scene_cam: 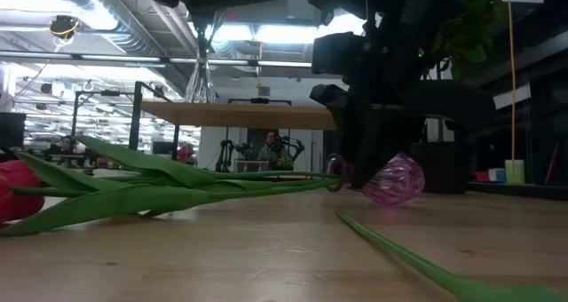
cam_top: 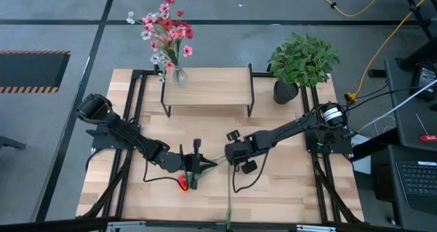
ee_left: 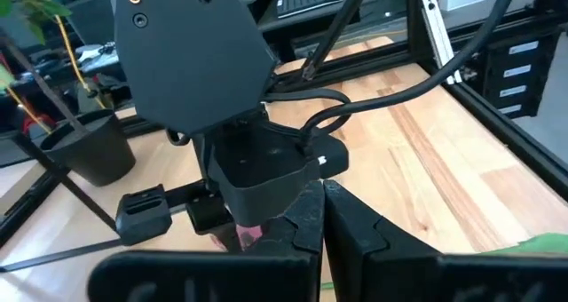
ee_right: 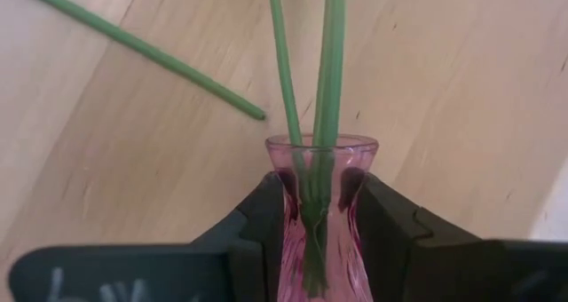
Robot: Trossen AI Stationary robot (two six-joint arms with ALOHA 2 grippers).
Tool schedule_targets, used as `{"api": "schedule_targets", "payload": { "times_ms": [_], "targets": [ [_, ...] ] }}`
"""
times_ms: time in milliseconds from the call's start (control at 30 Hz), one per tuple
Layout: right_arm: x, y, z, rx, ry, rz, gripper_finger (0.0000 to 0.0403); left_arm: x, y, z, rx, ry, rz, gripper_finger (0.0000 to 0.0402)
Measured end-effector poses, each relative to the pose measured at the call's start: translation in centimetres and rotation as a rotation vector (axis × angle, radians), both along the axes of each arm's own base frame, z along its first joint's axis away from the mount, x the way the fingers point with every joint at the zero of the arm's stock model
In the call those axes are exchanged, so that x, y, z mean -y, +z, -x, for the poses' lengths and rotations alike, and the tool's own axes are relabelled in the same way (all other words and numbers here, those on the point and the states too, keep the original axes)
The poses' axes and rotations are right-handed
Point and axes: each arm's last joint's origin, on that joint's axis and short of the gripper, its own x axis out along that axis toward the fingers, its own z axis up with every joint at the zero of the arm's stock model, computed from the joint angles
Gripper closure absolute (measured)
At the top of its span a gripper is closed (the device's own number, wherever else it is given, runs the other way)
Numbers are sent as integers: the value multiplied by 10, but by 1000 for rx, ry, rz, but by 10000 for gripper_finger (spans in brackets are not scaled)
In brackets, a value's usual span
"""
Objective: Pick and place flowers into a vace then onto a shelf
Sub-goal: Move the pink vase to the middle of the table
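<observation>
A pink glass vase (scene_cam: pixel 397 179) lies on its side on the table, mouth toward the table's left. Green flower stems (ee_right: pixel 333 62) run into the mouth. Their leaves (scene_cam: pixel 177 182) and a red bloom (cam_top: pixel 183 184) lie on the tabletop. My right gripper (cam_top: pixel 231 155) is shut on the vase. My left gripper (cam_top: pixel 205 165) is shut just left of the vase, above the stems; I see no contact. A clear vase (cam_top: pixel 179 76) of pink, red and white flowers (cam_top: pixel 166 31) stands on the shelf (cam_top: pixel 208 85). My right gripper pinches the pink vase at its narrow neck (ee_right: pixel 319 173), just below the rim, one finger (ee_right: pixel 257 215) on each side. The fingers run along the vase toward its mouth, slanting down from the table's right. The vase is tipped over with its belly (scene_cam: pixel 399 195) at the tabletop.
A loose green stem (cam_top: pixel 227 205) lies on the table near its near edge, also in the right wrist view (ee_right: pixel 133 44). A bushy plant in a black pot (cam_top: pixel 300 61) stands at the far right corner, beside the shelf.
</observation>
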Motion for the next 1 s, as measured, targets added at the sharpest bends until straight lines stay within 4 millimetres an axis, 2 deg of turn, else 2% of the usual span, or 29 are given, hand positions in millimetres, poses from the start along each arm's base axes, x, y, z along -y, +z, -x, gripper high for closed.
{"api": "schedule_targets", "payload": {
  "times_ms": [233,533,667,767,900,1000],
  "targets": [
    [9,1,-2,-10,-9,-58,299,-2,0,0,10,60,-11,399],
    [10,1,-2,-10,-10,-56,299,-6,-6,0,-49,87,83,399],
    [10,1,-2,-10,-11,-57,299,-2,-8,1,-73,14,123,400],
    [10,1,-2,-10,-12,-57,299,0,-10,0,-77,23,177,400],
    [10,1,-2,-8,-28,-63,299,2,-22,-4,-133,29,156,400],
    [11,1,-3,-8,-35,-64,299,13,-22,-9,-189,19,138,400]
  ]
}}
